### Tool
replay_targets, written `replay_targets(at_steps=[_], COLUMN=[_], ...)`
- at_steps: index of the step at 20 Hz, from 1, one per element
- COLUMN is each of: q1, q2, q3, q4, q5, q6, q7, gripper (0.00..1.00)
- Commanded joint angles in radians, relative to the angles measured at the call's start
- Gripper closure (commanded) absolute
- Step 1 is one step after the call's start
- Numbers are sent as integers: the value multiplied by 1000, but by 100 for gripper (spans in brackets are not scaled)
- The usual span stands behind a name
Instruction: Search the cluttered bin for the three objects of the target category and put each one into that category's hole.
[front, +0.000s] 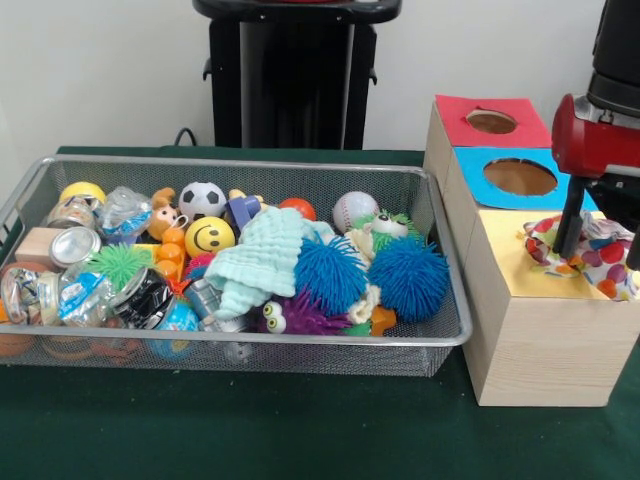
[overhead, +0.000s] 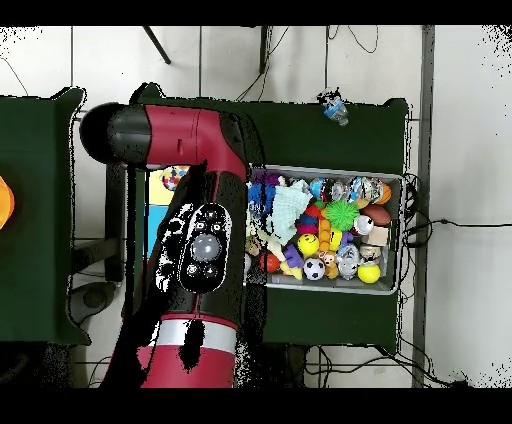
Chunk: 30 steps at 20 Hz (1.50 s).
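The wire mesh bin (front: 450, 335) sits at the left, full of toys. The pale wooden box (front: 545, 345) stands to its right. One polka-dot cloth (front: 608, 272) lies bunched on the box's yellow surround (front: 508, 255) and hides the hole. My gripper (front: 600, 255) hangs straight over it, open, with one black finger (front: 570, 215) at the cloth's left and the other at the picture's right edge. No other polka-dot cloth shows in the bin. In the overhead view my arm (overhead: 200, 250) covers the box; a bit of the cloth (overhead: 172, 178) and the bin (overhead: 398, 232) show.
Red-surround hole (front: 491, 121) and blue-surround hole (front: 519, 176) lie behind the yellow one. In the bin are a mint-green cloth (front: 262, 258), blue spiky balls (front: 410, 278), a smiley ball (front: 209, 236), a soccer ball (front: 203, 199), a baseball (front: 355, 210) and cans (front: 75, 245).
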Motion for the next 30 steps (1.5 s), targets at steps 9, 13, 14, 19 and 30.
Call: replay_targets(at_steps=[9,13,14,19,30], q1=[-21,-25,-26,-47,-75], q2=[13,9,5,-10,-58], q3=[39,43,45,81,109], q4=[75,83,90,195,377], q5=[-15,-16,-15,-18,-53], q6=[2,5,2,-70,-193], q7=[174,163,162,117,47], gripper=[100,100,100,100,100])
